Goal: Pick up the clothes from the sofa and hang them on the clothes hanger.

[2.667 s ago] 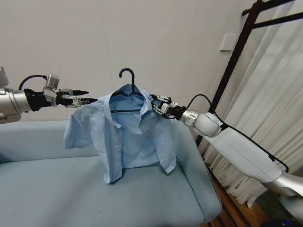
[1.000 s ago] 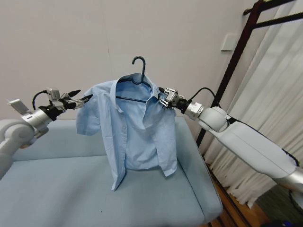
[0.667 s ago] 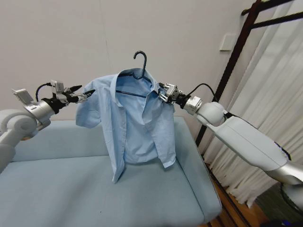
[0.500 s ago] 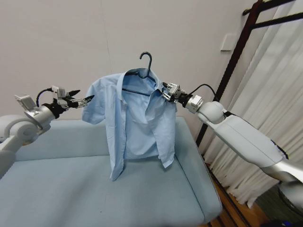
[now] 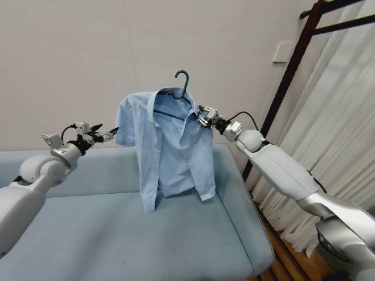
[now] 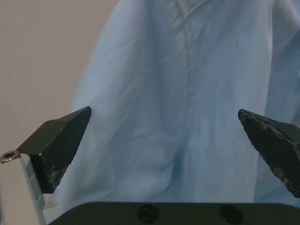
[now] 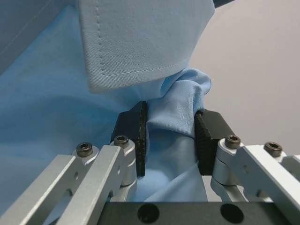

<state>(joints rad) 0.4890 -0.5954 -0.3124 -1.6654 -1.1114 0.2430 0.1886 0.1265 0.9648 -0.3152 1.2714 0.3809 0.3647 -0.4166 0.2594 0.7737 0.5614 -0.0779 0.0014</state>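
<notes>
Above the pale blue sofa (image 5: 117, 234), the light blue shirt (image 5: 170, 152) hung in the air on a black hanger (image 5: 183, 82), clear of the cushions. The right gripper (image 5: 203, 117) was clenched on a fold of cloth at the shirt's right-hand shoulder, while the left gripper (image 5: 110, 133) hovered just beside the left sleeve, its 2 fingers (image 6: 61, 145) spread wide on nothing. Farther right, a dark clothes rack (image 5: 287, 88) stood well apart from the hanger.

Living room, blue sofa (image 5: 117, 234), white curtains (image 5: 343, 117)
</notes>
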